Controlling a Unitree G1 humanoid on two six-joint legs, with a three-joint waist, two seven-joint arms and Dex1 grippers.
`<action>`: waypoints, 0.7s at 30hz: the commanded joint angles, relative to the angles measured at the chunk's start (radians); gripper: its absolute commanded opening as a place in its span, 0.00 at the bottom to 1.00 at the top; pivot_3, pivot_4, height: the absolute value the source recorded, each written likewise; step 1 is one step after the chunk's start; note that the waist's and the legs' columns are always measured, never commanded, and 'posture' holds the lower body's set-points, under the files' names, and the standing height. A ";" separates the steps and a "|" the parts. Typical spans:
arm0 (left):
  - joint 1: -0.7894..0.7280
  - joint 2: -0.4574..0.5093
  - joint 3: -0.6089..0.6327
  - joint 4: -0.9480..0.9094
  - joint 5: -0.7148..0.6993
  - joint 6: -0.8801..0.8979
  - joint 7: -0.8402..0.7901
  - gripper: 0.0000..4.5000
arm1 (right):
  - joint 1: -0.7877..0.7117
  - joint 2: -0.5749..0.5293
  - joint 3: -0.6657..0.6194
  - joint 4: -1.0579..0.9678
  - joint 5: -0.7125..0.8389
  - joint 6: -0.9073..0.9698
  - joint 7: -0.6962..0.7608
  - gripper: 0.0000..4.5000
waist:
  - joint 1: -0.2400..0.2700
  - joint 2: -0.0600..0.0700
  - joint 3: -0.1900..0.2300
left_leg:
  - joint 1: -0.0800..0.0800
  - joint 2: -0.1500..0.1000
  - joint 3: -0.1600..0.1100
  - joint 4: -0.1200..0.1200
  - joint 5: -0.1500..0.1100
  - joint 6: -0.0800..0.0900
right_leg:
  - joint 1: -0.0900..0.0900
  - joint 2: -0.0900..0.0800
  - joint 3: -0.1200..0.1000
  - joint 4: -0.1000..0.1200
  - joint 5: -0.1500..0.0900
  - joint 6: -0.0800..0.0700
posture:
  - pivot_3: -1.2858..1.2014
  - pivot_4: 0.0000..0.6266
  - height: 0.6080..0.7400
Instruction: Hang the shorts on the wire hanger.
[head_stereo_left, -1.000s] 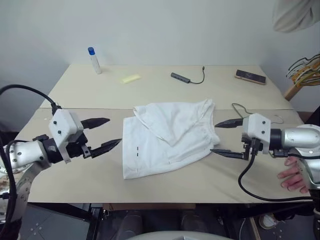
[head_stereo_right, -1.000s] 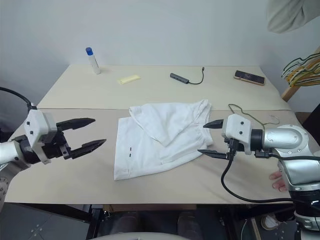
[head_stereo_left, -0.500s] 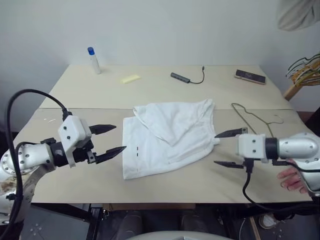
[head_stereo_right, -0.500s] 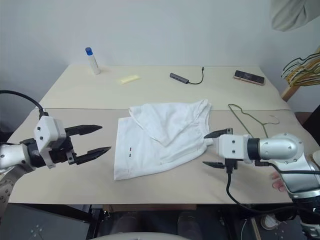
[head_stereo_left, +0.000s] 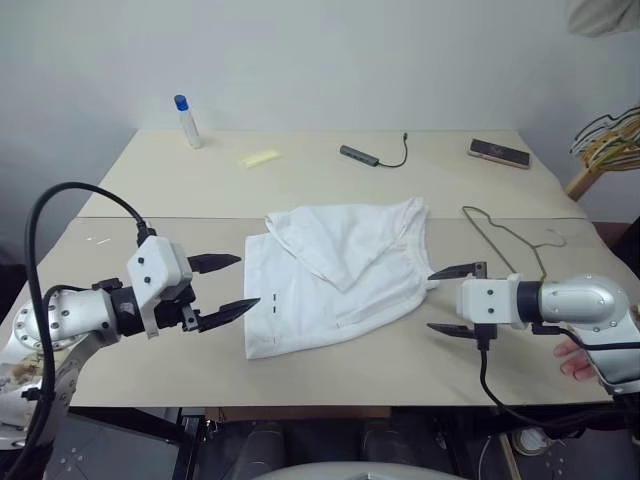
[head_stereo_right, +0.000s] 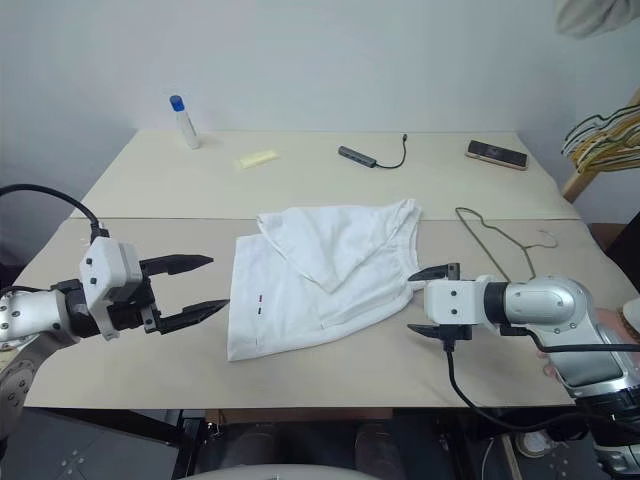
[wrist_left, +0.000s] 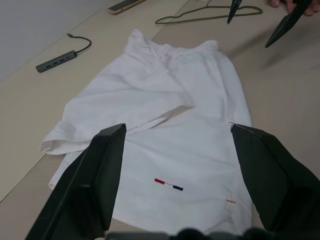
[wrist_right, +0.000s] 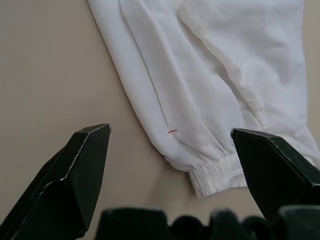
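The shorts (head_stereo_left: 335, 275) lay crumpled in the middle of the near table (head_stereo_left: 150, 340), their long axis running across it from the hem on the robot's left to the gathered waistband on its right. The hanger (head_stereo_left: 505, 238) lay flat just beyond that waistband end, apparently clear of the cloth, though the thin wire made that hard to judge. The left gripper (head_stereo_left: 225, 287) hovered just off the hem end, its fingers spread and empty, pointing at the cloth. The right gripper (head_stereo_left: 452, 299) hovered at the waistband corner, also spread wide and empty; in its wrist view the elastic edge sat between its fingers (wrist_right: 75, 170) but below them, not yet touched. So each arm faced its own end of the garment, and the right one was much the nearer to the hanger, which lay behind it. Compared with a second earlier, the right gripper had dropped toward the table and rolled, uncovering the wire it had been masking. The left had edged closer to the hem. Neither shorts nor hanger had shifted.
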 joint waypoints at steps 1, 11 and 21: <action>-0.022 -0.002 0.002 -0.008 0.000 -0.023 0.002 0.80 | -0.041 0.001 0.016 0.015 -0.063 -0.060 -0.033 0.99 | -0.001 0.000 0.000 | 0.000 0.000 0.000 0.000 0.000 0.000 | 0.000 0.000 0.000 0.000 0.000 0.000 | 0.50 0.00 1.00; -0.044 -0.014 -0.026 -0.005 0.011 -0.024 0.006 0.80 | -0.329 0.140 0.305 0.479 -0.543 -0.343 -0.330 0.87 | -0.035 0.000 0.000 | 0.000 0.000 0.000 -0.001 0.000 0.000 | -0.001 0.000 0.001 0.000 0.000 -0.001 | 0.50 0.00 1.00; 0.034 0.048 -0.188 -0.004 0.258 -0.171 -0.020 0.80 | -0.406 0.180 0.326 0.583 -0.589 -0.403 -0.416 0.08 | -0.049 0.000 0.000 | 0.001 -0.001 -0.001 -0.001 0.000 0.000 | 0.000 0.000 0.001 0.001 0.000 -0.001 | 0.51 0.00 1.00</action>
